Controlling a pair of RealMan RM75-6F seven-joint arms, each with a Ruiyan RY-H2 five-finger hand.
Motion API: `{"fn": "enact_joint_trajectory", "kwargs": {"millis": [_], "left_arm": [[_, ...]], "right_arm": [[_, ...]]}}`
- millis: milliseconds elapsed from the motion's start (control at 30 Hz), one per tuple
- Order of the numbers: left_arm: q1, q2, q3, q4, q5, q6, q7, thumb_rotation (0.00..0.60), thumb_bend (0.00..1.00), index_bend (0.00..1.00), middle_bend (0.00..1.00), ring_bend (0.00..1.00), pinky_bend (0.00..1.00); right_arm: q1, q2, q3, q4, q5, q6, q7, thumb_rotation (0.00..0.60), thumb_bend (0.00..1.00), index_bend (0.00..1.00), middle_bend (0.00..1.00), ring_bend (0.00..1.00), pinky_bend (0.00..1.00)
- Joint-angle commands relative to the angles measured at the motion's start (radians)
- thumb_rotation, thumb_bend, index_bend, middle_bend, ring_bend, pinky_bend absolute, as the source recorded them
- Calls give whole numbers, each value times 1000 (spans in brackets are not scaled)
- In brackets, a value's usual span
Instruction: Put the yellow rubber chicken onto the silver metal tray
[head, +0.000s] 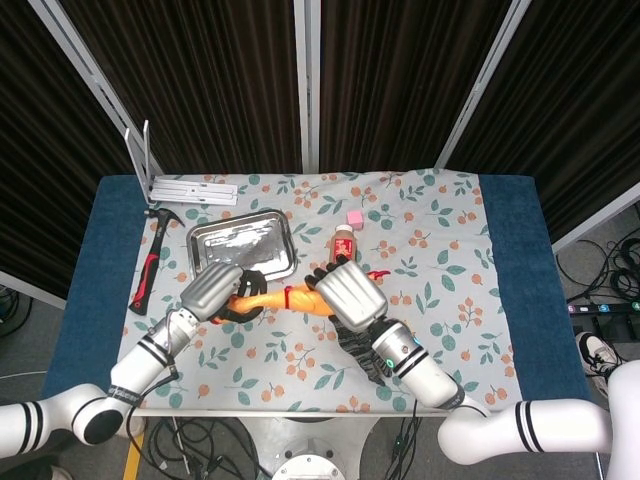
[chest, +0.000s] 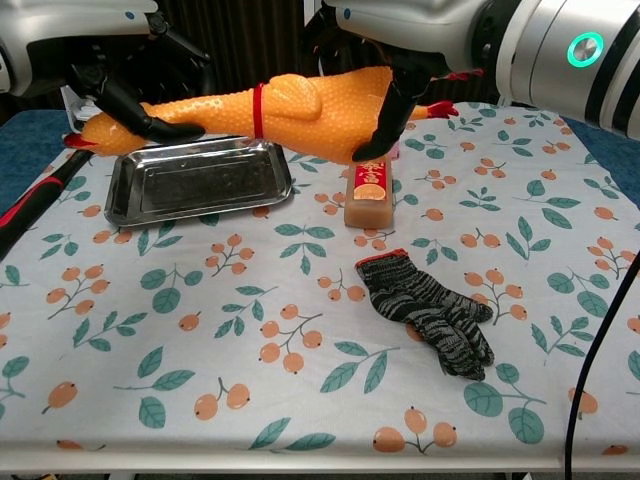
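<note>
The yellow rubber chicken (chest: 270, 106) hangs level in the air, held at both ends. My left hand (chest: 120, 85) grips its neck and head end above the left part of the silver metal tray (chest: 200, 182). My right hand (chest: 385, 70) holds its fat body end, red feet sticking out to the right. In the head view the chicken (head: 285, 297) shows between the left hand (head: 212, 290) and the right hand (head: 350, 292), just in front of the tray (head: 240, 248). The tray is empty.
A small bottle with a red label (chest: 367, 188) stands right of the tray, a pink block (head: 353, 217) behind it. A grey knit glove (chest: 425, 308) lies mid-table. A red-handled hammer (head: 153, 262) and a white metal bracket (head: 190, 190) lie at the far left.
</note>
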Motion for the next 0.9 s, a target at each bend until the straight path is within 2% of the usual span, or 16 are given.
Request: {"fn": "enact_joint_trajectory", "kwargs": {"millis": [33, 100, 167, 367, 500, 567, 700, 733, 767, 833, 900], "left_arm": [[1, 1, 2, -6, 1, 3, 6, 600, 567, 741, 756, 681, 717], [1, 1, 1, -8, -2, 7, 10, 600, 567, 741, 756, 681, 717], [0, 0, 0, -8, -6, 7, 12, 600, 567, 741, 756, 681, 717], [1, -1, 4, -11, -6, 11, 22, 600, 567, 741, 756, 681, 717], [1, -1, 6, -12, -9, 13, 30, 600, 567, 741, 756, 681, 716], [0, -1, 5, -12, -12, 13, 33, 600, 566, 741, 756, 681, 717], [-2, -4, 5, -13, -15, 16, 46, 600, 567, 742, 756, 681, 717], [-2, -5, 5, -13, -17, 17, 49, 600, 567, 741, 756, 681, 717], [-3, -7, 5, -12, -19, 18, 55, 600, 567, 741, 755, 681, 717], [-3, -11, 5, -8, -22, 24, 68, 600, 568, 741, 756, 681, 717], [-3, -17, 5, -1, -29, 31, 80, 600, 567, 741, 756, 681, 717]], "right_arm": [[1, 12, 3, -9, 12, 8, -7, 600, 45, 278, 394, 252, 223], [1, 18, 6, -19, 18, 13, -4, 600, 4, 123, 280, 184, 214], [1, 25, 8, -25, 21, 18, -3, 600, 0, 44, 213, 157, 209], [9, 43, 9, -38, 41, 23, -15, 600, 0, 29, 192, 154, 201], [14, 50, 7, -44, 56, 24, -17, 600, 0, 29, 225, 155, 201], [19, 48, 6, -43, 64, 23, -20, 600, 0, 74, 275, 163, 200], [33, 37, 7, -37, 86, 16, -26, 600, 48, 304, 437, 236, 201], [37, 32, 7, -34, 90, 16, -28, 600, 101, 403, 516, 290, 207], [41, 25, 6, -31, 97, 15, -30, 600, 126, 444, 551, 314, 211], [46, 16, 3, -28, 101, 16, -32, 600, 245, 597, 685, 424, 237], [48, 4, -4, -24, 97, 22, -36, 600, 328, 691, 763, 502, 254]]}}
